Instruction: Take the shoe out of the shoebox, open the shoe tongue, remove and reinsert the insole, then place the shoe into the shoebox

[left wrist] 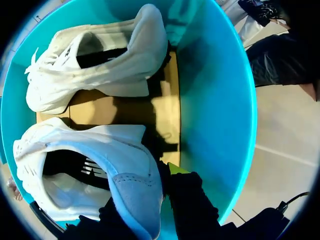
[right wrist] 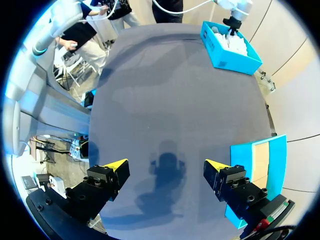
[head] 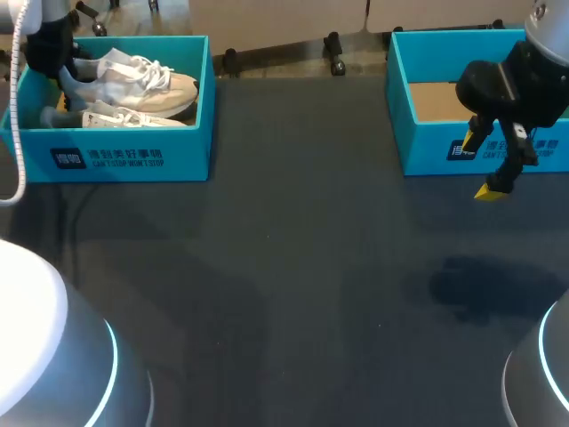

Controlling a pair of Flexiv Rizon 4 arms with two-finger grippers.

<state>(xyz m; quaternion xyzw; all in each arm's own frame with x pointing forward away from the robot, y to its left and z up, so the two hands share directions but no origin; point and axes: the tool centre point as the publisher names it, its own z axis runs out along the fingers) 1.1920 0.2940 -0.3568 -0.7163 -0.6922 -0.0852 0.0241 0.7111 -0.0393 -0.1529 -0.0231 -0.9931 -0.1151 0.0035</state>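
Note:
A turquoise shoebox (head: 133,158) stands at the table's far left with two white shoes (head: 142,80) in it. My left gripper (head: 64,84) reaches down into the box's left end. In the left wrist view it (left wrist: 142,197) is shut on the grey-blue heel of the nearer white shoe (left wrist: 95,150), one yellow fingertip (left wrist: 175,169) showing beside the heel. The second shoe (left wrist: 100,60) lies ahead of it on the cardboard floor. My right gripper (head: 487,167) hangs open and holds nothing above the table (right wrist: 165,167), just in front of the other box.
A second turquoise box (head: 427,147) with a bare cardboard floor stands at the far right; in the right wrist view its corner (right wrist: 245,160) is beside my right finger. The dark table (head: 293,285) stretches between the two boxes.

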